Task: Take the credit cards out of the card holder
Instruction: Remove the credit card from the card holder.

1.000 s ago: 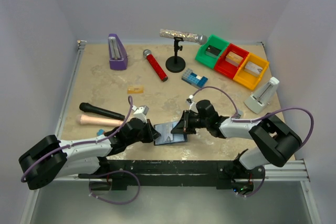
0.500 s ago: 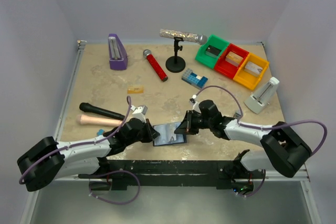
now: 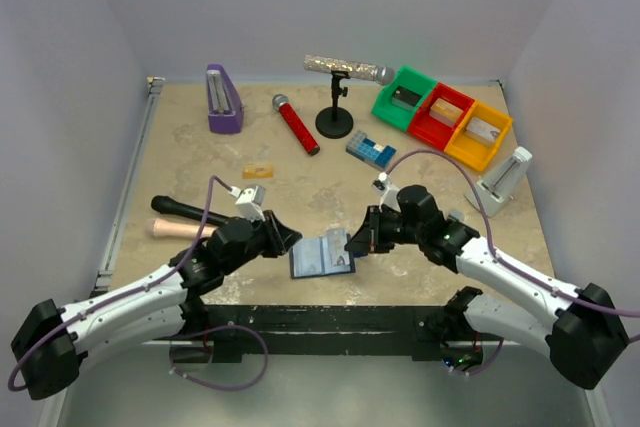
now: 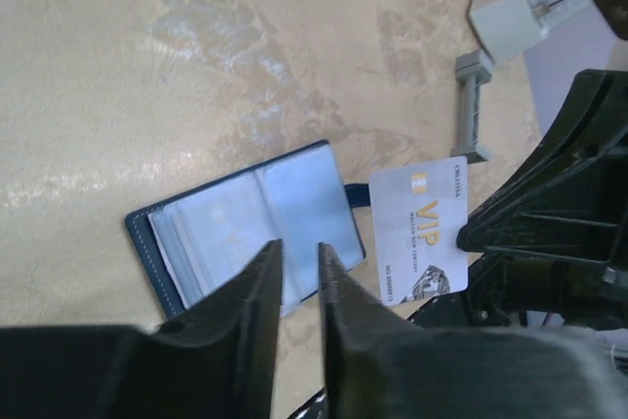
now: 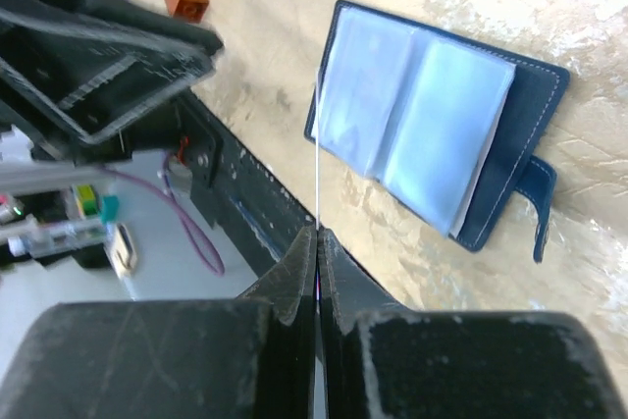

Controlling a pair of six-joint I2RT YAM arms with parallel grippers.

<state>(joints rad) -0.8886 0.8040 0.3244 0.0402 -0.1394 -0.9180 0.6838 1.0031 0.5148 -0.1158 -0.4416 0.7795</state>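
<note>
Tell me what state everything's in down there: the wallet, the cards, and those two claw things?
card holder, lying open on the table, pockets facing up.
silver VIP card, out of the holder, pinched by the right gripper.
right gripper, shut on the silver VIP card.
left gripper, slightly open, empty, hovering by the holder.
gold card, lying flat on the table, far from the holder.

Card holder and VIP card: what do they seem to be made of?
The card holder looks like leather or imitation: dark blue, matt, pale edge stitching; inner pockets seem translucent plastic. The VIP card probably stiff plastic: pale, smooth, printed.
</note>
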